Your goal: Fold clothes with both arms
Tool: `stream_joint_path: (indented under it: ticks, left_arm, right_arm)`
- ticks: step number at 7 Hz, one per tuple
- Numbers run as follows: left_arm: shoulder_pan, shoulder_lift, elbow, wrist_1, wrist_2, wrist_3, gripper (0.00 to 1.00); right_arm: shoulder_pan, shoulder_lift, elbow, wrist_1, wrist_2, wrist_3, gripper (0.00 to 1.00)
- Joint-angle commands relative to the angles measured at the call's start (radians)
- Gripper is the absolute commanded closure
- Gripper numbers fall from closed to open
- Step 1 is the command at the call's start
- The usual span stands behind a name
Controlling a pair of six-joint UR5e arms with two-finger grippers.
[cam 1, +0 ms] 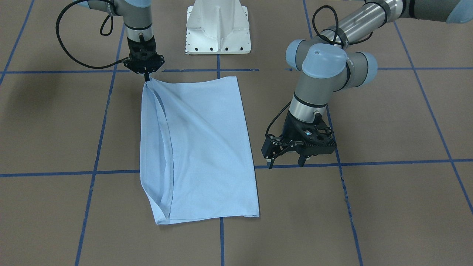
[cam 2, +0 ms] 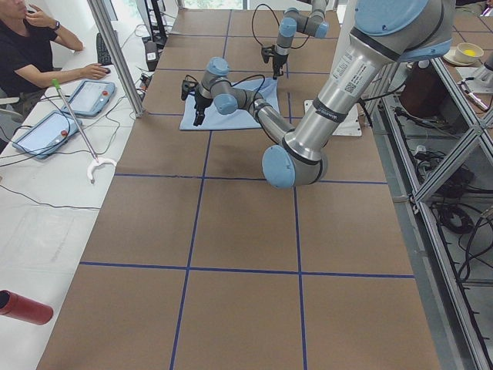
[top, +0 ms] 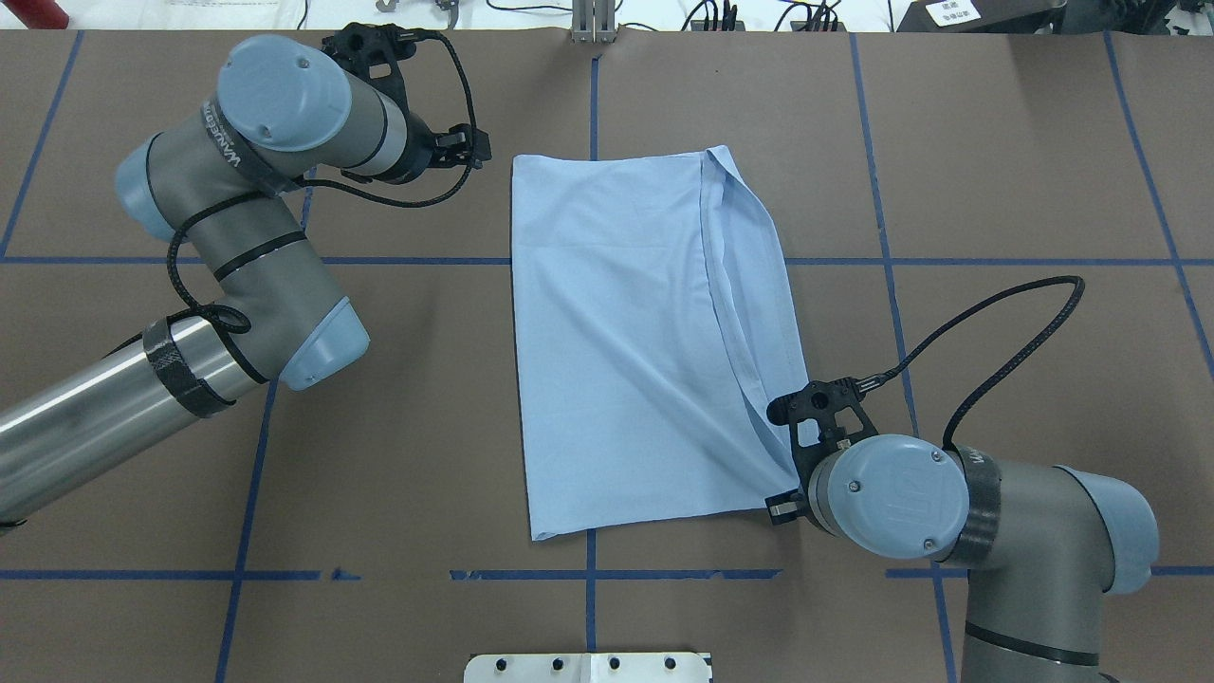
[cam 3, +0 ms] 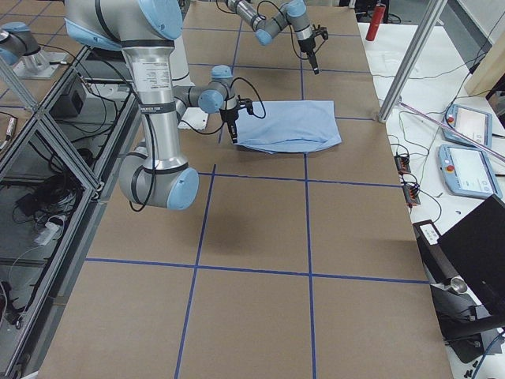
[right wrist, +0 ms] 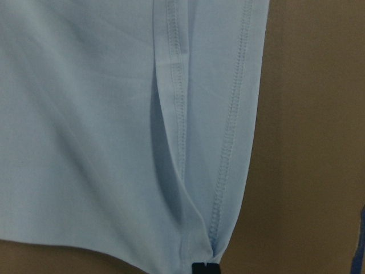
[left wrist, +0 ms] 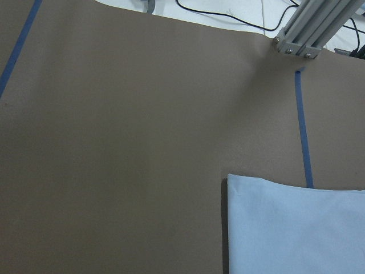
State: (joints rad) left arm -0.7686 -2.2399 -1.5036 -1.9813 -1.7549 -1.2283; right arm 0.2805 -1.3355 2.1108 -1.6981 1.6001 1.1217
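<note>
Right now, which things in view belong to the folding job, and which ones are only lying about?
Belong to the job: light blue T-shirt; right claw, shut on its corner; left claw, open, apart from it.
Only lying about: white pedestal base; control tablets on the side table; red cylinder.

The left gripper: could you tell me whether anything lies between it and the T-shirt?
Nothing visible does; only bare table separates the open left gripper from the T-shirt and its side edge.
</note>
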Motion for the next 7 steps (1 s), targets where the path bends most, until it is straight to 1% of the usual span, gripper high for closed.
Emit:
stream_joint_path:
  ticks: [1,2,3,4,5,6,7]
  left_arm:
    - [0.0,-0.001,0.0,-0.001,0.0,0.001,0.0]
    - [0.0,-0.003,0.0,-0.001,-0.001,0.001,0.0]
    - [0.0,-0.007,-0.003,-0.001,-0.001,0.003,0.0]
    - [-0.001,-0.004,-0.004,-0.023,0.002,0.004,0.0]
    - [-0.001,-0.006,-0.004,-0.045,0.002,0.004,0.0]
    - [0.0,-0.009,-0.006,-0.048,0.005,0.004,0.0]
    - [0.0,-0.009,-0.004,-0.075,0.005,0.003,0.0]
  right_arm:
    - [0.044,0.053,-0.015,0.006,0.0,0.003,0.0]
    - [0.092,0.085,-0.023,0.008,0.003,-0.008,0.0]
    - [0.13,0.144,-0.069,0.006,0.004,-0.028,0.0]
    - [0.143,0.219,-0.157,0.008,0.003,-0.042,0.0]
    - [0.152,0.269,-0.217,0.009,0.003,-0.042,0.0]
    - [0.16,0.288,-0.256,0.009,0.003,-0.046,0.0]
    - [0.167,0.289,-0.29,0.011,0.001,-0.096,0.0]
